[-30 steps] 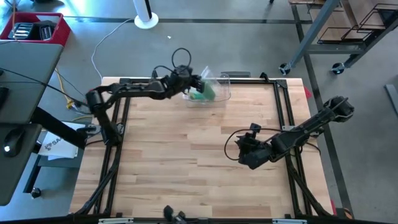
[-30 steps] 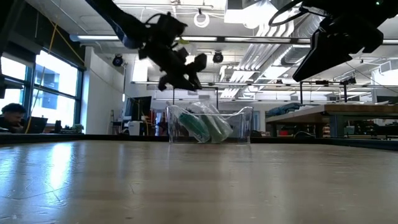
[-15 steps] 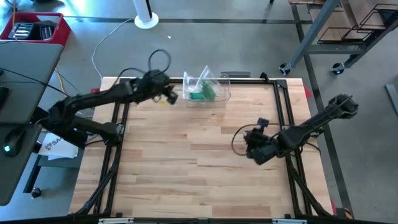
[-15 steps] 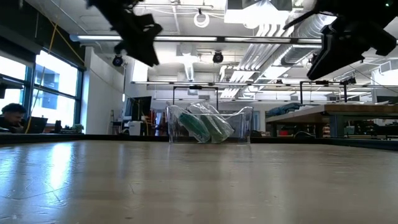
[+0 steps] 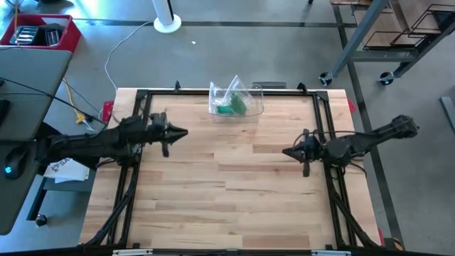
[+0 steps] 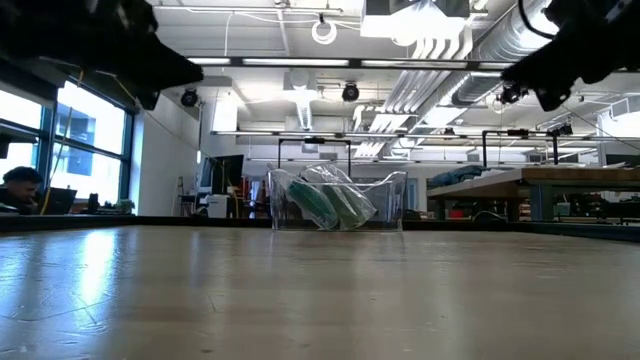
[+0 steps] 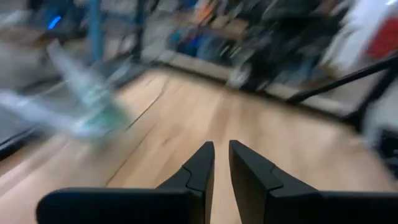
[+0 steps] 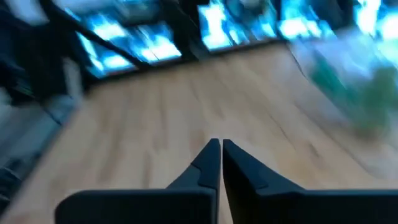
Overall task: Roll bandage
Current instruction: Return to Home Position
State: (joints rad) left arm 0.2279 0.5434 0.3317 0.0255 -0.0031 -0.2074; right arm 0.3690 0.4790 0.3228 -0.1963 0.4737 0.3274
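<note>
The left hand (image 5: 183,132) hovers over the left half of the light wooden counter (image 5: 227,192). Its two dark fingers (image 7: 200,163) are drawn together with only a thin slit between them, gripping nothing. Its tips point across the counter toward the right hand (image 5: 286,151), which hangs over the right half, well apart from it. That hand is clenched too, its fingers (image 8: 210,158) all but touching and empty.

Beyond both hands, by the counter's far edge and roughly midway between them, stands the clear plastic rectangular bin (image 5: 258,92), well apart from either hand. Inside it lie two clear zip bags (image 5: 229,89), whose crumpled plastic rises above the rim. Sealed within each bag is a rolled green bandage (image 5: 232,108).

In the low view the bin (image 6: 392,200) sits flat on the counter, and the green of the bandages (image 6: 320,205) shows through the bags and walls, leaning at a tilt. Each wrist view catches the bin only as a smear of clear and green ahead of the fingers — too blurred to tell more.
</note>
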